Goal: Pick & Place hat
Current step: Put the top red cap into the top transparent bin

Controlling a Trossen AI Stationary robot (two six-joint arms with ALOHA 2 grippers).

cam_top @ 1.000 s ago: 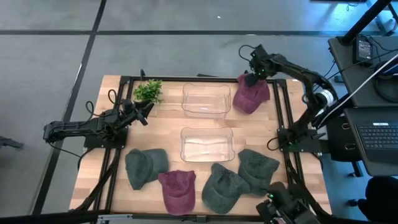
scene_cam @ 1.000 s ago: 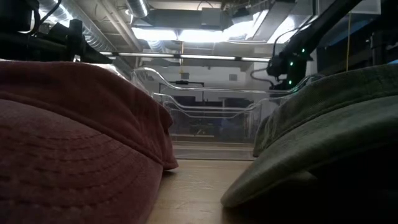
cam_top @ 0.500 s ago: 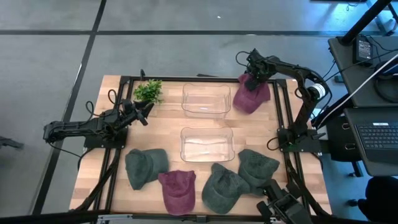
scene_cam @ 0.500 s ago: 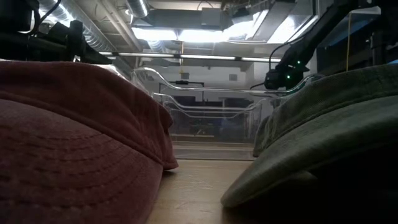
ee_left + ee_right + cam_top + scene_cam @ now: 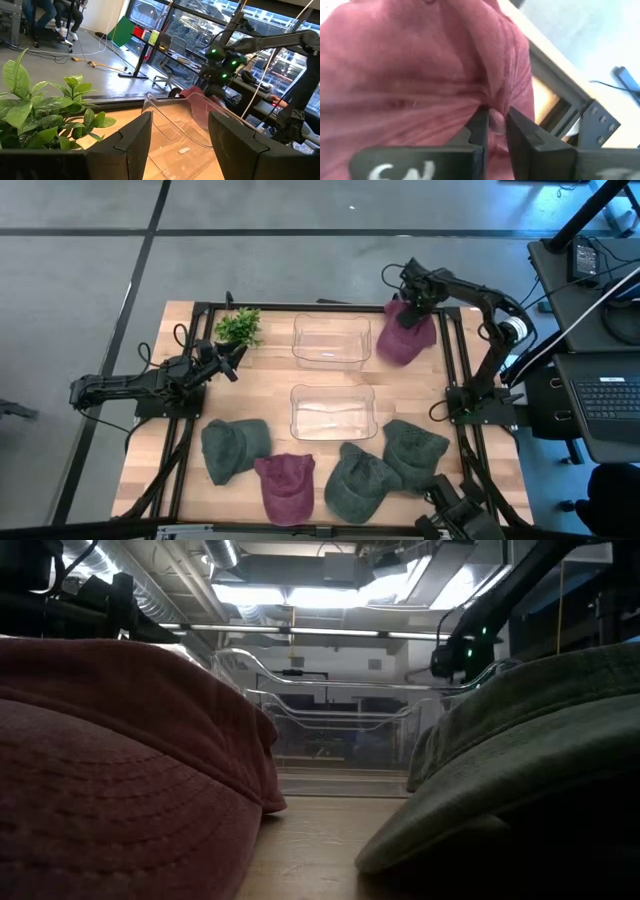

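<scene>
Right gripper [image 5: 493, 122] pinches a fold of the maroon hat [image 5: 402, 337] beside the far clear bin [image 5: 328, 341]; left gripper [image 5: 176, 131], apparently idle, rests jaws apart near the plant [image 5: 238, 327].

far-right hat [image 5: 404, 337]: maroon. near hats: grey-green [image 5: 233, 448], maroon [image 5: 285, 485], two grey-green [image 5: 360, 479]. bins [image 5: 328, 340]: clear. plant [image 5: 238, 326]: green. table [image 5: 260, 395]: light wood.

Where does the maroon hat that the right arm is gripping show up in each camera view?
High view: maroon hat at the table's far right corner, beside the far clear bin, pinched by the right hand.
Low view: that hat cannot be made out.
Left wrist view: hat behind the bin.
Right wrist view: hat fills the picture.
Shared landmark: the far clear bin.
</scene>
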